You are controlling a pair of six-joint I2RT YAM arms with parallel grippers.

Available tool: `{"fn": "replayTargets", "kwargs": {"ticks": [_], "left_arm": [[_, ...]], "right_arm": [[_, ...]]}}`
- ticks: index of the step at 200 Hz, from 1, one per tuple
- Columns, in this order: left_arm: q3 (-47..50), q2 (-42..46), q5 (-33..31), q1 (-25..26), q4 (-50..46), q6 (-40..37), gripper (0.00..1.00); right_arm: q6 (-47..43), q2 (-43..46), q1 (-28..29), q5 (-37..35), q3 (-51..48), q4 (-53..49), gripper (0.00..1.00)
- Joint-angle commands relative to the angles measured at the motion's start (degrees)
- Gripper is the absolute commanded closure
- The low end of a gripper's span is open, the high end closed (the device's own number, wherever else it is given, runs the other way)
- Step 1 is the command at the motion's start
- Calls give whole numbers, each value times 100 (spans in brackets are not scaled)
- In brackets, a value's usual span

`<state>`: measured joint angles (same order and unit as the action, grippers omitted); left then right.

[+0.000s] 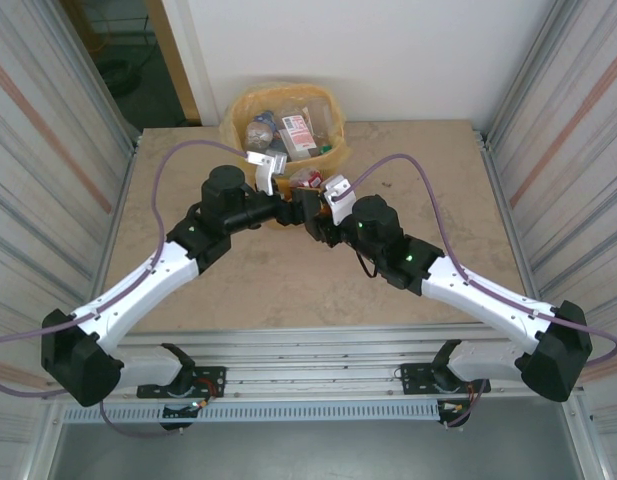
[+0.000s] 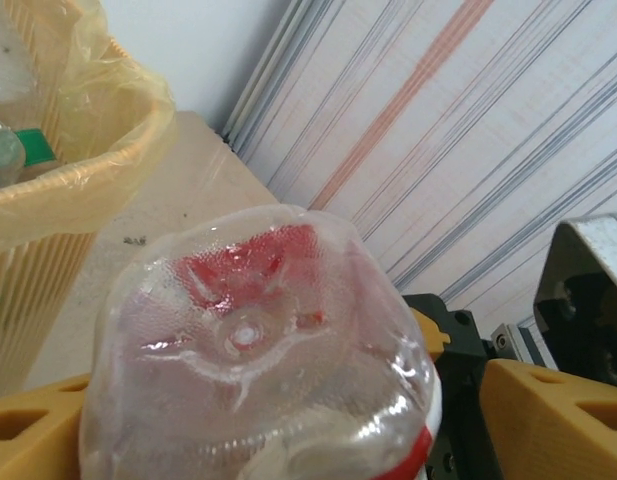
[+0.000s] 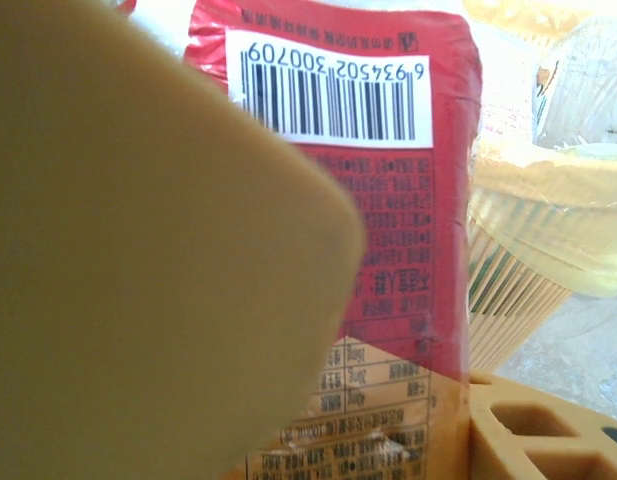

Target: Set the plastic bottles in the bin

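Lab test cell, beige table (image 1: 288,290), aluminium frame rail (image 1: 308,352), corrugated side panels (image 1: 48,150)

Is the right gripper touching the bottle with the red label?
Touching. In the right wrist view, the red-labelled bottle sits between the right gripper's yellow fingers, its label pressed against them.

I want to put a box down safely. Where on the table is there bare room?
Bare table lies between the two arms, and in the far corners beside the bin. It is crowded just before the bin, where both jaws meet around a red-labelled bottle.
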<state>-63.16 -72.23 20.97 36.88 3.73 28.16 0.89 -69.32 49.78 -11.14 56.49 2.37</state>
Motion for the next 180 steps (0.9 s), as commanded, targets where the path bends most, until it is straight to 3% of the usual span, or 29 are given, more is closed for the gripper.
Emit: {"fn": "replayTargets", "kwargs": {"ticks": [1, 73, 116, 145, 180], "left_arm": [[-83, -32, -77, 29, 371, 103, 22], [-185, -182, -209, 29, 488, 69, 59], [-465, -230, -233, 0, 272, -287, 65], [-922, -267, -341, -133, -78, -765, 69], [-1649, -410, -522, -329, -524, -1573, 71]], "right_arm": [[-43, 94, 29, 48, -3, 220, 56], [-5, 85, 38, -98, 40, 208, 46], [3, 136, 34, -208, 77, 111, 27], [52, 234, 33, -383, 95, 3, 1], [237, 530, 28, -731, 8, -164, 2]]}}
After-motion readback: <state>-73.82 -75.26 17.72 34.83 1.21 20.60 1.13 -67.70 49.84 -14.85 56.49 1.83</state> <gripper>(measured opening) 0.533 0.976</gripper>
